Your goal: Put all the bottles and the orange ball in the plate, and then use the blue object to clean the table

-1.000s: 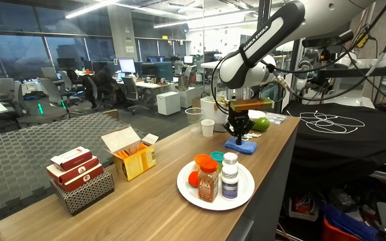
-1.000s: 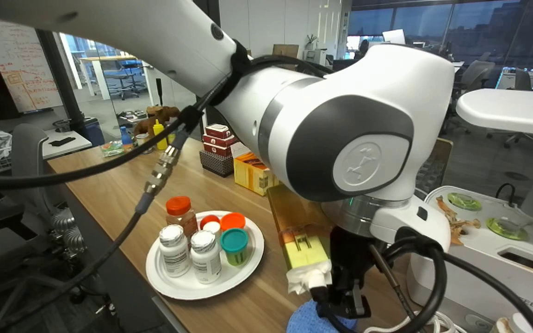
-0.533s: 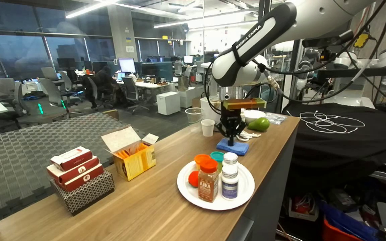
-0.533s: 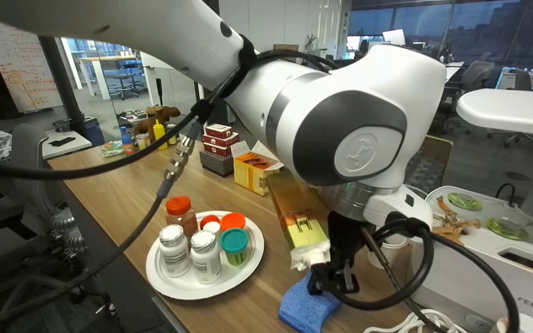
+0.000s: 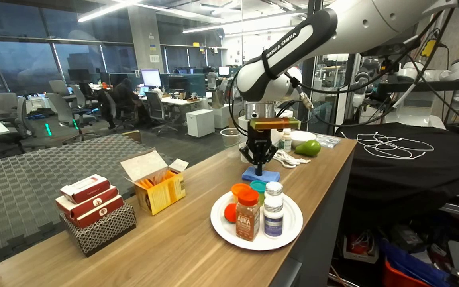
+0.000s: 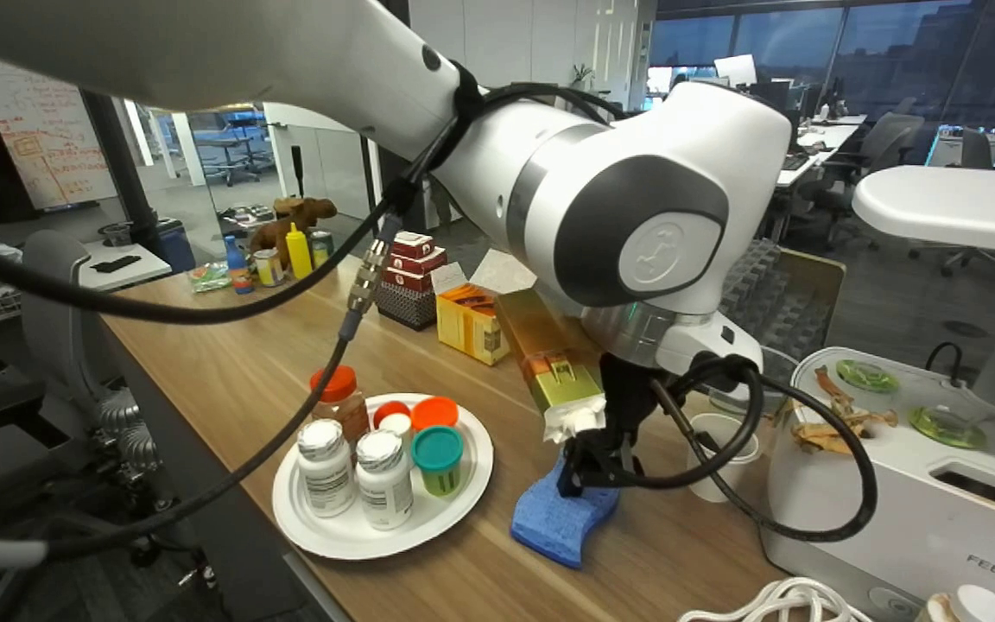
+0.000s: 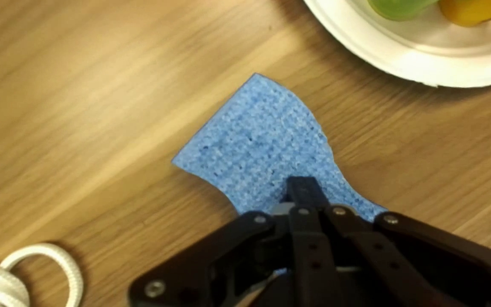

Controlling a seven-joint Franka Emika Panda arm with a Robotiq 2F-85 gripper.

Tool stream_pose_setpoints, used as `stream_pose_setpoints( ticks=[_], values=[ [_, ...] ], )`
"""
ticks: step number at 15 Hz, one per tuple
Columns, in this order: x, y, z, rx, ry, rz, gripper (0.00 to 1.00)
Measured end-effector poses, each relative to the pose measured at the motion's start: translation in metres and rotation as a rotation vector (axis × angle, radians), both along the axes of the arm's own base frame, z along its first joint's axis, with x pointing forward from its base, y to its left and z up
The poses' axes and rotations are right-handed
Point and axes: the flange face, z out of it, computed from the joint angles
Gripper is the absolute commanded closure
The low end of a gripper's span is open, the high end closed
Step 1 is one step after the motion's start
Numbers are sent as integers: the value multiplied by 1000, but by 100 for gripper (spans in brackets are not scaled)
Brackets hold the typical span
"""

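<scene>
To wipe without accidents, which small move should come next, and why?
Probably slide the blue sponge slightly along the table, away from the plate: the shut gripper rests on the sponge, and the nearby plate holds upright bottles a bump might tip.

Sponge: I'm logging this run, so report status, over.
End effector shut, atop sponge. Sponge lying on table. Plate and cord nearby, neither touching it.
</scene>
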Motion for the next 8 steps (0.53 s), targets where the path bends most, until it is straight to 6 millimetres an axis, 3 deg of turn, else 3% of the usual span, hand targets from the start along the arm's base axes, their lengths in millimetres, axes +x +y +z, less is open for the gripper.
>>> stream_pose_setpoints(
  ticks=[4,8],
  values=[
    [13,10,0,6,-3,21,100],
    [12,4,-3,8,7,14,100]
  ],
)
